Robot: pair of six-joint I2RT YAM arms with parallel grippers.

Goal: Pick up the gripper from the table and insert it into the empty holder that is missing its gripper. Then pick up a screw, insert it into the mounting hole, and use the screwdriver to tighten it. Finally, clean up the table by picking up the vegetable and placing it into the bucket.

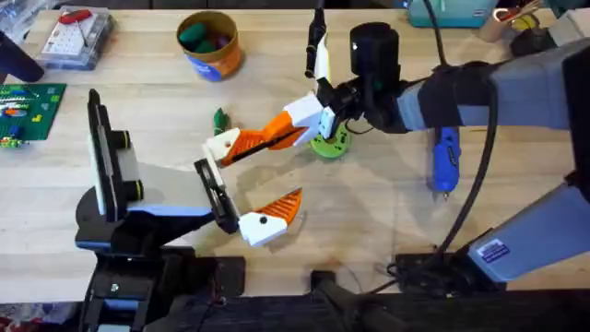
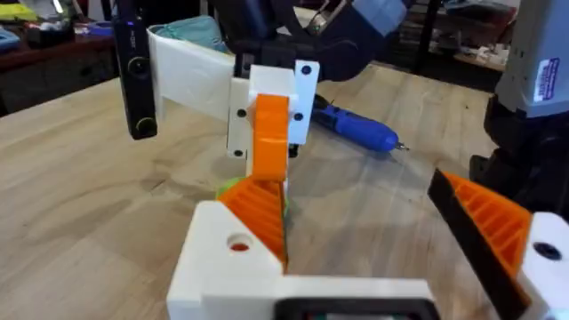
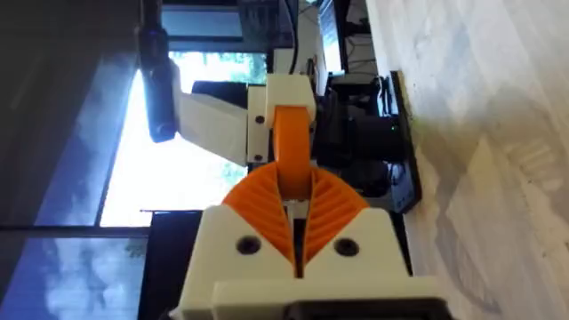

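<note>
My right gripper point(image 1: 288, 129) is shut on nothing. Its orange fingertips sit against the orange finger on one jaw of my left gripper point(image 1: 252, 180). The left gripper stands wide open, and its other jaw carries a ribbed orange finger point(image 1: 281, 208). In the left wrist view the right gripper's fingertips meet one of my left gripper's fingers. In the right wrist view my ribbed pads point(image 3: 327, 206) are shut with nothing between them. The blue screwdriver point(image 1: 445, 159) lies at right. The dark-green vegetable point(image 1: 219, 118) lies near the bucket point(image 1: 208, 41).
A bright-green disc point(image 1: 329, 144) sits under my right gripper. A clear parts box point(image 1: 74, 37) and a green board point(image 1: 28, 111) are at the far left. The bucket holds green and red items. Black cables point(image 1: 461, 212) trail at right.
</note>
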